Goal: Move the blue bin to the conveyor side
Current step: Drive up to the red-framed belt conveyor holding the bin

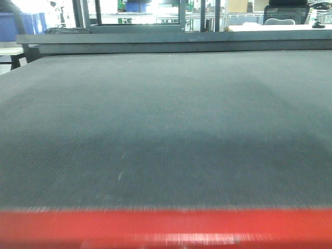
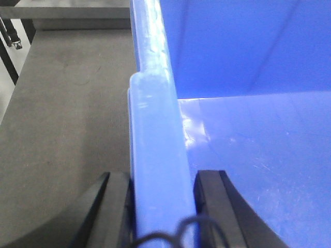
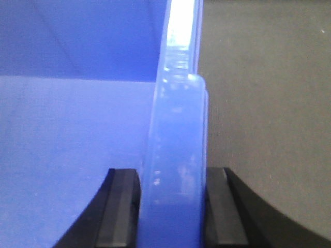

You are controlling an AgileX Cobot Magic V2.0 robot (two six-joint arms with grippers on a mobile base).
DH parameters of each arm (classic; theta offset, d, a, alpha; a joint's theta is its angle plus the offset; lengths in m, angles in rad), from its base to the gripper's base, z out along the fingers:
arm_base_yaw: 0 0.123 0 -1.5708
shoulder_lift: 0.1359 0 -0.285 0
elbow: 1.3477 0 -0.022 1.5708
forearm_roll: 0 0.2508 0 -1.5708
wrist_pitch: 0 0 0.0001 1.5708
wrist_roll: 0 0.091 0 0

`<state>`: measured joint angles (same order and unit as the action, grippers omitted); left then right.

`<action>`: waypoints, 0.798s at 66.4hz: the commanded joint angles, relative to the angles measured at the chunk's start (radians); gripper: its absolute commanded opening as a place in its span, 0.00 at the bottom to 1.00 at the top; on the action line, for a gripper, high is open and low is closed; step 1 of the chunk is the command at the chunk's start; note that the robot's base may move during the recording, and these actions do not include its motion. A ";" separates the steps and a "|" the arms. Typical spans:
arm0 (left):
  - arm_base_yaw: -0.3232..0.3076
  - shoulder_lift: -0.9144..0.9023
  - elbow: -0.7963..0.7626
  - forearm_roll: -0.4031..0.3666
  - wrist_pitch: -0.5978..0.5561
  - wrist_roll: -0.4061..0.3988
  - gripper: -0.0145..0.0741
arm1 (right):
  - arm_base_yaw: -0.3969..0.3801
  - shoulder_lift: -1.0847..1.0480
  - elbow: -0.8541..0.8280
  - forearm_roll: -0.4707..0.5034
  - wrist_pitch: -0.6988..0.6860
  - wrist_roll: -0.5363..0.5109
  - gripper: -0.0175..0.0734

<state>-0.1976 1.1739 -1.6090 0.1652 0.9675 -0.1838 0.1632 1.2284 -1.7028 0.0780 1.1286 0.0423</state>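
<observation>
Left tool (image 2: 163, 206) closed on the thickened rim lip of the blue bin (image 2: 248, 51), one black finger (image 2: 111, 206) on the outer face of the wall and the other on the inner face, both pressed against the plastic; a thin dark cable loop (image 2: 165, 237) crosses the rim just in front of the tool. Right tool (image 3: 173, 206) clamped in the same way on the opposite wall, with its fingers (image 3: 121, 206) tight to either side of the lip. In each wrist view the gripped wall runs straight away from the tool, with the glossy blue interior on one side and the grey woven belt of the conveyor (image 1: 166, 129) on the other; the bin thus lies over the belt between the two tools, though whether its base touches the belt cannot be told. Front view: belt surface filling most of the field, dark edge frame (image 1: 176, 39) at its far end; blurred red band (image 1: 166, 225) along the bottom edge; beyond the frame, metal uprights (image 1: 181, 15), blue crates (image 1: 31, 23) at far left and a black chair (image 1: 287, 13) at far right, all well apart from the tools.
</observation>
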 commanded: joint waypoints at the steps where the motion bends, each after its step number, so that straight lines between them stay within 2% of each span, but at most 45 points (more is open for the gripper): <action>1: 0.001 -0.023 -0.015 0.047 -0.097 0.015 0.14 | -0.006 -0.024 -0.018 -0.039 -0.106 -0.016 0.11; 53: 0.001 -0.023 -0.015 0.047 -0.097 0.015 0.14 | -0.006 -0.024 -0.018 -0.039 -0.106 -0.016 0.11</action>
<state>-0.1976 1.1739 -1.6090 0.1672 0.9675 -0.1838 0.1632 1.2284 -1.7028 0.0780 1.1286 0.0423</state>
